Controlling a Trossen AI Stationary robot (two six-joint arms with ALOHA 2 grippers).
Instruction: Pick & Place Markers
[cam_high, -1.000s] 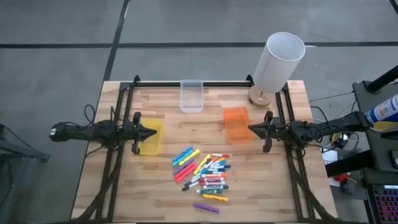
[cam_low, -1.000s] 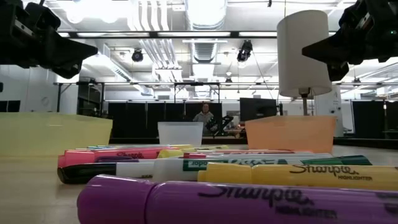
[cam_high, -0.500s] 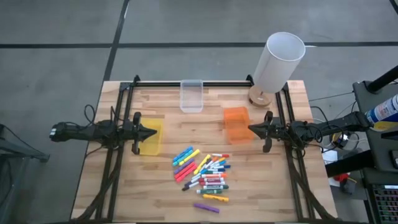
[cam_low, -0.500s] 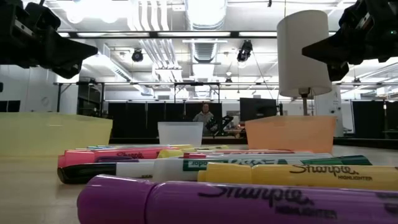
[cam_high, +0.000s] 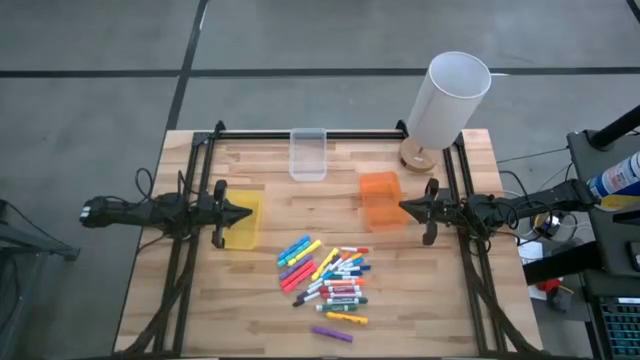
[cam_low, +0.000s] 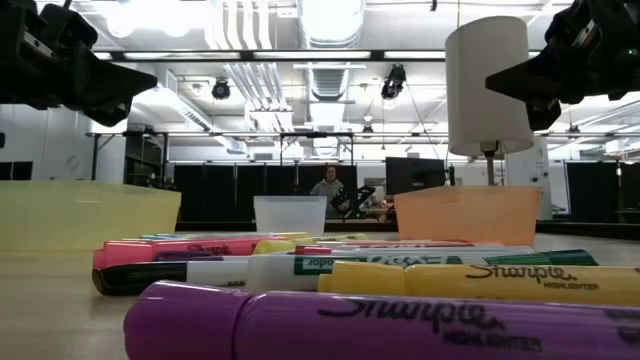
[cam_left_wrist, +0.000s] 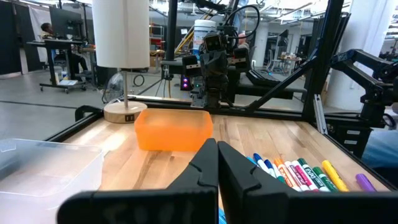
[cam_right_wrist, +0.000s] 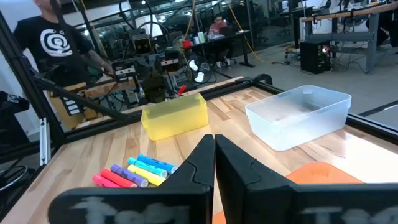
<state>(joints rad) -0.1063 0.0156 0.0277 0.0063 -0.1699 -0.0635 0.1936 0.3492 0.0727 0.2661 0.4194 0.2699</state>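
Observation:
The markers (cam_high: 326, 281) lie in a loose heap on the wooden table's near middle; a purple one (cam_high: 331, 334) lies apart nearest the front edge, filling the low view's foreground (cam_low: 380, 325). My left gripper (cam_high: 248, 212) is shut, level, above the yellow bin (cam_high: 243, 221) at the left. My right gripper (cam_high: 404, 207) is shut, level, beside the orange bin (cam_high: 379, 200) at the right. Both fingertip pairs show shut in the left wrist view (cam_left_wrist: 217, 146) and the right wrist view (cam_right_wrist: 214, 140). Neither touches anything.
A clear bin (cam_high: 308, 153) stands at the far middle. A white-shaded lamp (cam_high: 444, 100) stands on its wooden base at the far right corner. Black frame rails (cam_high: 190, 260) run along both sides. A person (cam_right_wrist: 53, 46) stands beyond the table's left side.

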